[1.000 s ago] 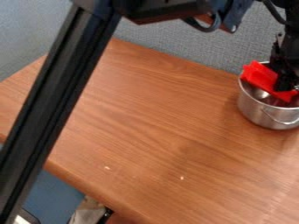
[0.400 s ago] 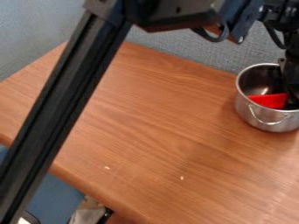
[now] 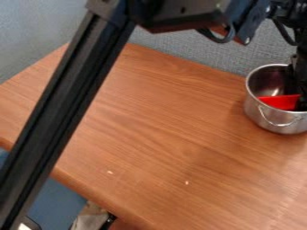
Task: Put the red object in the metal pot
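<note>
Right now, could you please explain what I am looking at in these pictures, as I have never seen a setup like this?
All the pictures come from one camera looking down at a wooden table from above. The long dark beam crossing the left side and the dark joints along the top belong to a single robot arm. Its claw reaches down at the right edge, over a shiny metal pot, but too little of it shows to make out its fingers. Inside the pot lies a bright red object. I cannot see anything held clear of the pot, nor tell whether the claw touches the red object.
</note>
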### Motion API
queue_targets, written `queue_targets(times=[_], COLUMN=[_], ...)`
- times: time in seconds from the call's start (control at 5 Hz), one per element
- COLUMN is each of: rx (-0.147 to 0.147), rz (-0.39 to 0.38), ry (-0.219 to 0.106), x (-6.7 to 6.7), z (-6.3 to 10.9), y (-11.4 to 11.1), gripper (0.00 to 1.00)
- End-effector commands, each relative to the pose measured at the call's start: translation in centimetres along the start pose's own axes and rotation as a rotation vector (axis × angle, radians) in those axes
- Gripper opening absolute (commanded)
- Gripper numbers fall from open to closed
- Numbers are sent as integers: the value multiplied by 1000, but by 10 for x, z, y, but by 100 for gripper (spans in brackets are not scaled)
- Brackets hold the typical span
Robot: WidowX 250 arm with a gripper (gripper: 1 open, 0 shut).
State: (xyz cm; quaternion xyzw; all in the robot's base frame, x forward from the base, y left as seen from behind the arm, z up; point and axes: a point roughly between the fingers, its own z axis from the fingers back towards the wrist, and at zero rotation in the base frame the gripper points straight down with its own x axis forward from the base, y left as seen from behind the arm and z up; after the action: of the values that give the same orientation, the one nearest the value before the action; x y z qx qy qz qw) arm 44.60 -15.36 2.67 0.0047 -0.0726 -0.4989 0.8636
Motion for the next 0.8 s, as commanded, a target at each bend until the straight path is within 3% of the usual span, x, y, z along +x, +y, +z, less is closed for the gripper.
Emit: queue_targets(times=[0.0, 0.2, 0.6], rx=[82, 109, 55], rz=[-12, 1, -80], ry=[-82, -78, -30], x=[14, 11, -9], z=[50, 63, 82], y=[-7, -16, -19], gripper=[100, 100, 100])
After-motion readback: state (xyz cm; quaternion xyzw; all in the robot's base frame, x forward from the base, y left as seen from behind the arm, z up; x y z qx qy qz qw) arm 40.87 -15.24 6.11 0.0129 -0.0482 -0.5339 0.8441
